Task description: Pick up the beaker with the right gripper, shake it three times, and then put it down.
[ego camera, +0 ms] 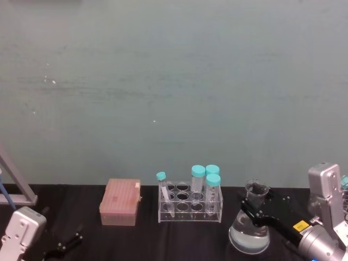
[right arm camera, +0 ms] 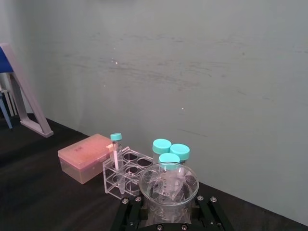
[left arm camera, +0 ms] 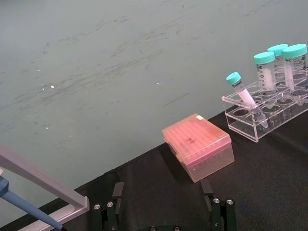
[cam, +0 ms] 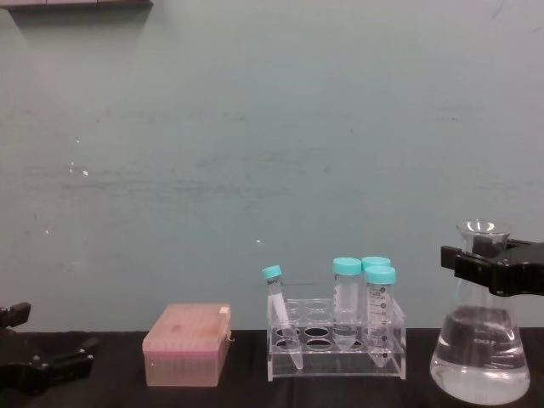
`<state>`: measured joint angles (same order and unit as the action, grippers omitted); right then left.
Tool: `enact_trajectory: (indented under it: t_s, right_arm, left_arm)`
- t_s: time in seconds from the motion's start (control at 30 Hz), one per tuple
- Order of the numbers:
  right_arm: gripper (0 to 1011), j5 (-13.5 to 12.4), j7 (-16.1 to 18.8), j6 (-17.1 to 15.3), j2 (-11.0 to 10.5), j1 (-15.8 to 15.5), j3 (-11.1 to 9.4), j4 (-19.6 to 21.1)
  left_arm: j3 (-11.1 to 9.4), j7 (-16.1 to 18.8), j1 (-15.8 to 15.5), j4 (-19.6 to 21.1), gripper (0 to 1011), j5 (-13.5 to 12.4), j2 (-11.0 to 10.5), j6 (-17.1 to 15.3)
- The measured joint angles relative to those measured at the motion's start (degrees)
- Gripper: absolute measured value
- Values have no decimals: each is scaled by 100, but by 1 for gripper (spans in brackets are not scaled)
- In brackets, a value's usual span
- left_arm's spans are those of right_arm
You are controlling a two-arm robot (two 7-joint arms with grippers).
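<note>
Just right of the tube rack, we saw the beaker upright, neck up, our right gripper clamped around that neck; our left gripper sat open near a pink box.

On the dark table, the right gripper grips the beaker by its neck at the near right. Left of the beaker stands a clear rack of teal-capped tubes, then a pink box. The left gripper sits near left.
</note>
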<state>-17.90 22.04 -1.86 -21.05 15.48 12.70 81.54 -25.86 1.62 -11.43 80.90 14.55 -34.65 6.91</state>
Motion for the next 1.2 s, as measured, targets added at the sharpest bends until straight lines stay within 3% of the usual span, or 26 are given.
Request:
enact_trajectory:
  t_s: [0.97, 1.0, 1.07, 1.1, 1.13, 1.2]
  right_arm:
    - [457, -54, -1, 10, 13, 0, -13, -6]
    - [457, -151, 26, -7, 32, -9, -46, -13]
    - [457, -635, 162, -176, 157, -65, -206, -33]
    - [457, -1123, 254, -433, 303, -104, -383, -46]
    - [457, -1123, 254, -433, 303, -104, -383, -46]
    - [457, -2056, 298, -1064, 656, -170, -776, -76]
  left_arm:
    - [0, 0, 0, 0, 1000, 0, 0, 0]
    - [0, 0, 0, 0, 1000, 0, 0, 0]
    - [0, 0, 0, 0, 1000, 0, 0, 0]
    - [0, 0, 0, 0, 1000, 0, 0, 0]
    - [0, 0, 0, 0, 1000, 0, 0, 0]
    - [0, 0, 0, 0, 1000, 0, 0, 0]
